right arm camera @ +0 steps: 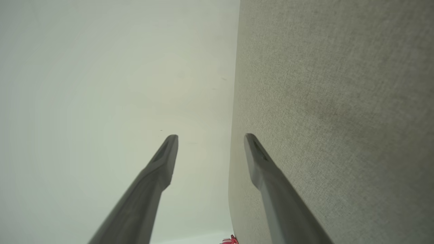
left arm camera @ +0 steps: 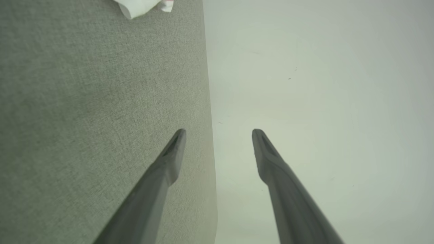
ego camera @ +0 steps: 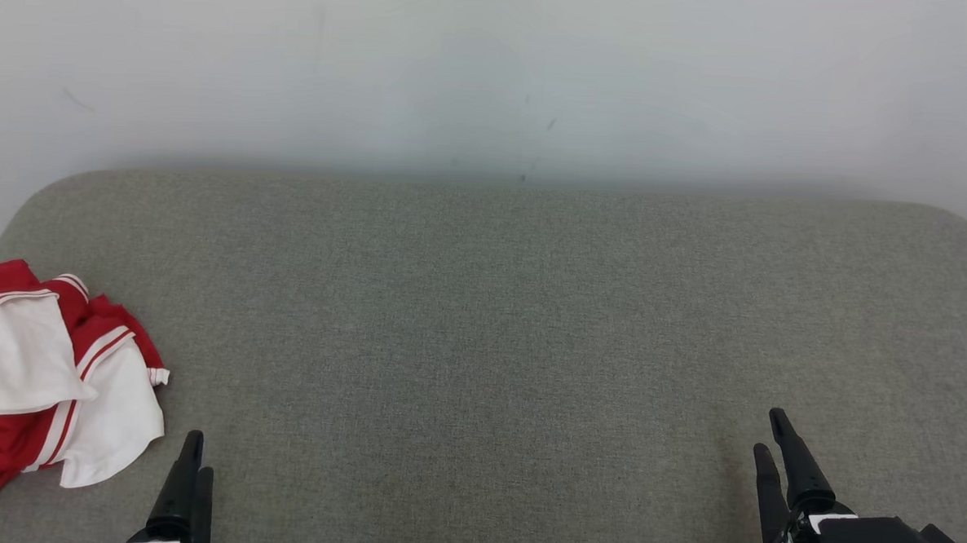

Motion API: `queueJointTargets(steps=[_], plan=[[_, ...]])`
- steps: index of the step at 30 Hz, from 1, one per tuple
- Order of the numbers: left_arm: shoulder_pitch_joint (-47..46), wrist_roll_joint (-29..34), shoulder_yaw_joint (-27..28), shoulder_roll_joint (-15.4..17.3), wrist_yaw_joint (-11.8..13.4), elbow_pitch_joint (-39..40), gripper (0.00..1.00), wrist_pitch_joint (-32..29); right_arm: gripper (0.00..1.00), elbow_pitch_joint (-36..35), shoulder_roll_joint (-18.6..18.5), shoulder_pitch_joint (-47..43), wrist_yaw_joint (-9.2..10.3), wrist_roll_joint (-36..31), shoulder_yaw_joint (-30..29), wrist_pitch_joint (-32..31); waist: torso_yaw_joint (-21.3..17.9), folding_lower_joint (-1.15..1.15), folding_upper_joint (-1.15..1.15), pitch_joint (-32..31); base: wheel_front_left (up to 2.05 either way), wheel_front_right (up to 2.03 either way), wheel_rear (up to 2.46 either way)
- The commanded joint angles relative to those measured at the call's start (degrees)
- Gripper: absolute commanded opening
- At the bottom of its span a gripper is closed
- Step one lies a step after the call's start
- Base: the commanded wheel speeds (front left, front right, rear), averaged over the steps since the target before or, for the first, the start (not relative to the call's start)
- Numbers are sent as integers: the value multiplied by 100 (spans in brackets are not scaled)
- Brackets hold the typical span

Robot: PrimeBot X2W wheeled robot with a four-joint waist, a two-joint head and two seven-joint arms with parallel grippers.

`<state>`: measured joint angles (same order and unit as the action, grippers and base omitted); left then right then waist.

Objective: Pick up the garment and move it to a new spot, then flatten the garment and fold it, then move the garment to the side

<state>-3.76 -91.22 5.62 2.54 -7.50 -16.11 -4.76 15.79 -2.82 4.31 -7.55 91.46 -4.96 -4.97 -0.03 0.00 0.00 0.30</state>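
Right hand (ego camera: 769, 432), grey cushion (ego camera: 480, 345), white wall (ego camera: 492, 76).

The left end effector (ego camera: 198, 455) sits low on the left and the right end effector (ego camera: 768, 431) sits low on the right, both with their two long dark fingers pointing up, spread wide apart and holding nothing.

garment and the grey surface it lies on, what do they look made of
The garment looks like soft, thin cloth, matte, red and white with striped trim: it lies crumpled in loose folds. Knit or woven cannot be told. The grey surface looks like coarse woven upholstery fabric, matte: a fine flecked weave shows, and its rounded corners hint at padding underneath.
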Motion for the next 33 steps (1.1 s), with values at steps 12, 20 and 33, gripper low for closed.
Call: queueJointTargets(steps=[12,20,33], plan=[[10,1081,6,22,0,145,100,372,100,-46,-161,121,2,-1010,315,401,-16,0,0,27,0,0,0],[59,1903,-1,23,0,171,100,539,100,-11,-161,98,3,-1752,368,568,-26,0,0,34,0,0,0],[149,3519,-12,28,1,247,100,817,100,-66,-117,34,4,-3259,372,844,-59,0,0,50,0,0,0]])
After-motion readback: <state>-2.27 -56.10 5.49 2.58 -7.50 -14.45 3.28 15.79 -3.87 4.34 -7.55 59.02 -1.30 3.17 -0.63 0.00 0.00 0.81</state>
